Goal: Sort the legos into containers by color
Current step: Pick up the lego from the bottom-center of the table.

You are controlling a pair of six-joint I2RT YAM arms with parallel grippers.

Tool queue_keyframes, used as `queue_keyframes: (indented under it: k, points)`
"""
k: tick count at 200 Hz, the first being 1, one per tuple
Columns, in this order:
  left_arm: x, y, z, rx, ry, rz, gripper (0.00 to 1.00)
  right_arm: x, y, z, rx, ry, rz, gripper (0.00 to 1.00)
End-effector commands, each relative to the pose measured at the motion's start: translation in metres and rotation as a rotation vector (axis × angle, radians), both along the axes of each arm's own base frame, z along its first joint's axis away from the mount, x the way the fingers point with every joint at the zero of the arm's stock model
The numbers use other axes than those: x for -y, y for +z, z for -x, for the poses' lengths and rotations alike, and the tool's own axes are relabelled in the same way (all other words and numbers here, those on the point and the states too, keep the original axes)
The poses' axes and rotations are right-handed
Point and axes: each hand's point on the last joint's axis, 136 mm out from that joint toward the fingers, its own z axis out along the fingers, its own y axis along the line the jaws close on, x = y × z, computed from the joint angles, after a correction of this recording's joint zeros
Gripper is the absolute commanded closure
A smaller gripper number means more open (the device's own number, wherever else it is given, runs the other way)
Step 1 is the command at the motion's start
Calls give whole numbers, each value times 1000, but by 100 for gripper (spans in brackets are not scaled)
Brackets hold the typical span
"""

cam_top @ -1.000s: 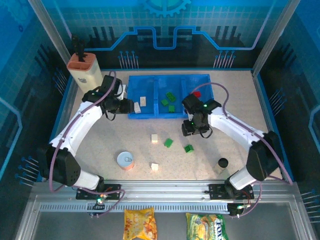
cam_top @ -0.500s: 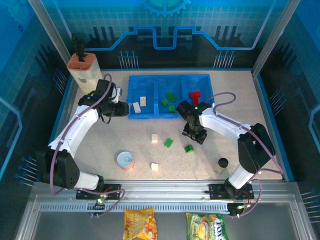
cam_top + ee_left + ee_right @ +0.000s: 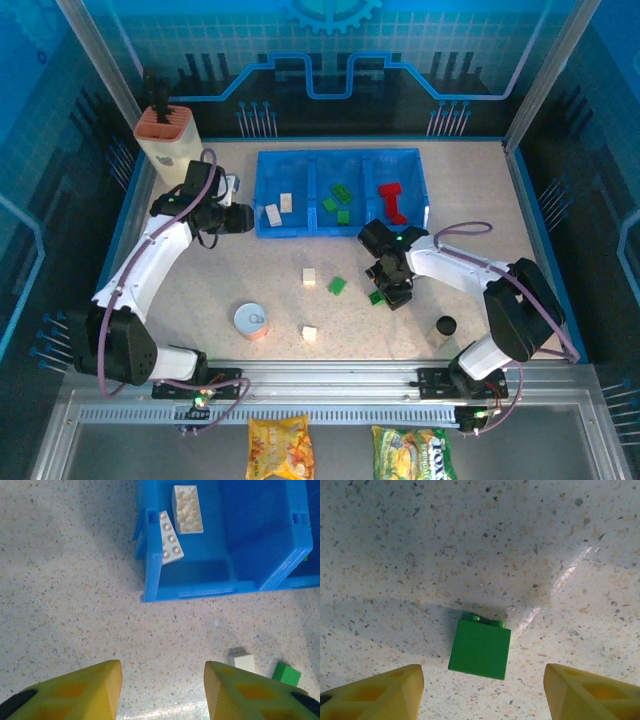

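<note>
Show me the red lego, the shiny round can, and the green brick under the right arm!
Red plastic lego piece (image 3: 392,200): top external view, on its middle.
Round silver can (image 3: 250,319): top external view, on its top.
Small green plastic studded brick (image 3: 480,649): right wrist view, on its flat face.

No wording can be read with any certainty. The green snack packet (image 3: 413,452) lying in front of the rail (image 3: 320,385) at the near edge carries large pale lettering across its face, but it is too small and blurred to spell out. The yellow snack packet (image 3: 280,447) just beside it bears print that is equally illegible.
</note>
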Motion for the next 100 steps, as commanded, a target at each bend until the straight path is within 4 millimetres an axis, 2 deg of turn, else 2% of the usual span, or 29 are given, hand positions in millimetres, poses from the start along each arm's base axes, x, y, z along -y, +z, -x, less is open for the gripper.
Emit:
queue_keyframes:
  k: [1, 42, 100]
  points:
    - [-3, 6, 13, -26, 15, 14, 52, -5, -5, 3, -10, -75, -16, 37]
    - [-12, -15, 27, -85, 22, -40, 52, -13, -20, 2, -20, -90, -46, 38]
    - [-7, -28, 24, -39, -6, -19, 52, -13, -38, 9, -62, -100, -27, 42]
